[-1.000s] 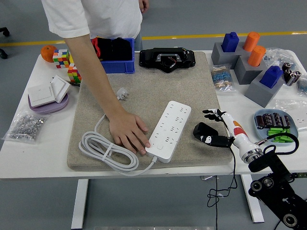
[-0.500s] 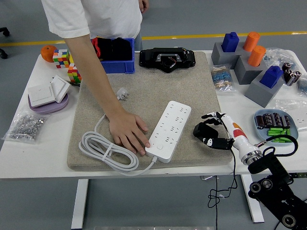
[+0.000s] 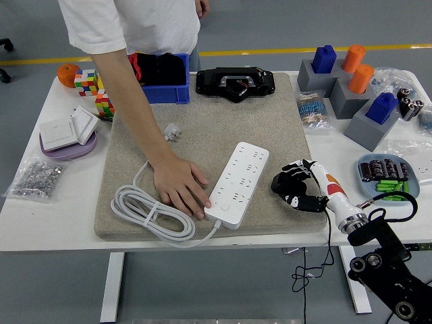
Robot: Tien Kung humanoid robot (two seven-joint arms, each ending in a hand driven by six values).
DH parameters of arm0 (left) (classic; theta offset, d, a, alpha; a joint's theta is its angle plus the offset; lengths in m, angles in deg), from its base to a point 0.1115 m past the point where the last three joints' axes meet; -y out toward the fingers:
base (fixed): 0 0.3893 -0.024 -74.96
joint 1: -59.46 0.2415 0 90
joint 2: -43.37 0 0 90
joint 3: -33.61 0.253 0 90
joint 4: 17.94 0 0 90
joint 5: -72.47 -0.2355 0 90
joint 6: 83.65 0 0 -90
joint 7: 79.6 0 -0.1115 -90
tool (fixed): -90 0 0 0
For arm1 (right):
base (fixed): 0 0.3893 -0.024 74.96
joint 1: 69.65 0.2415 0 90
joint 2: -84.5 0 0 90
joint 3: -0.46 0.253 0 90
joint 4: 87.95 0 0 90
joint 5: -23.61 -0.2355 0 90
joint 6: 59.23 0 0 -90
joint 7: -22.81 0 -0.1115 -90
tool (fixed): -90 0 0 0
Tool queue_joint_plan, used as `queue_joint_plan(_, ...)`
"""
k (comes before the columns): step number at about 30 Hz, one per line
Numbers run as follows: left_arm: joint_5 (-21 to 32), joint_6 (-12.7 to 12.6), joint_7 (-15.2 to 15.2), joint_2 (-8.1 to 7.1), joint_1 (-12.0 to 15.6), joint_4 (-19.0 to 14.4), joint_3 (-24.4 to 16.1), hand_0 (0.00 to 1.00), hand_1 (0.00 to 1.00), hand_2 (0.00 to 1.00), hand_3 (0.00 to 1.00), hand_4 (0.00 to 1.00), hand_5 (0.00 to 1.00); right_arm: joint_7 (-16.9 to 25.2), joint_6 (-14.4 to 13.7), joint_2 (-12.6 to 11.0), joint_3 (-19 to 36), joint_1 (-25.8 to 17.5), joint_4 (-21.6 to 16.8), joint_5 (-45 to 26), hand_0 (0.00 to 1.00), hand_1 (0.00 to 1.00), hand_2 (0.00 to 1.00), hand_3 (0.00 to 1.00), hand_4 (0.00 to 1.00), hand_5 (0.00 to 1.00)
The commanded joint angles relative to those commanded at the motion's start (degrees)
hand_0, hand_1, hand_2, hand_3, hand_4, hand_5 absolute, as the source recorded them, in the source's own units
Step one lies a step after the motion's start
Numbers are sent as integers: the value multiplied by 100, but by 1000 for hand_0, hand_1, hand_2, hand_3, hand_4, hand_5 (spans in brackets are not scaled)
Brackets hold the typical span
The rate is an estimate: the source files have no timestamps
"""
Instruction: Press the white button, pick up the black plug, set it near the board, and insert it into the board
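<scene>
just left of the right hand (image 3: 299, 189), whose shell looks like glossy white and black plastic, the board (image 3: 239, 183) is smooth white plastic. both lie on a rough, matt, felt-like beige mat (image 3: 223, 121). far left of the hand, a clear plastic bag (image 3: 37, 177) holds shiny metal bits.

Person (image 3: 135, 27) cut off at top edge above the chest; only torso, one arm and part of the other hand in view. Blue bin (image 3: 162, 77) partly hidden behind that arm. White button on power strip (image 3: 237, 183) small but visible. Right hand (image 3: 297, 189): finger pose unclear against dark palm. Items at right edge cropped.
</scene>
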Motion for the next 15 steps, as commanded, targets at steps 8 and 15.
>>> queue_joint_plan(8,0,4,0,3,16,0,11,708,664,590,681,649,284,248,-179,-4,-43,-23,-25,-99,435,376,379,514,833,2)
queue_joint_plan(15,2,3,-1,2,23,0,11,708,664,590,682,650,283,311,-248,-2,13,-4,-314,-151,374,301,289,444,776,2)
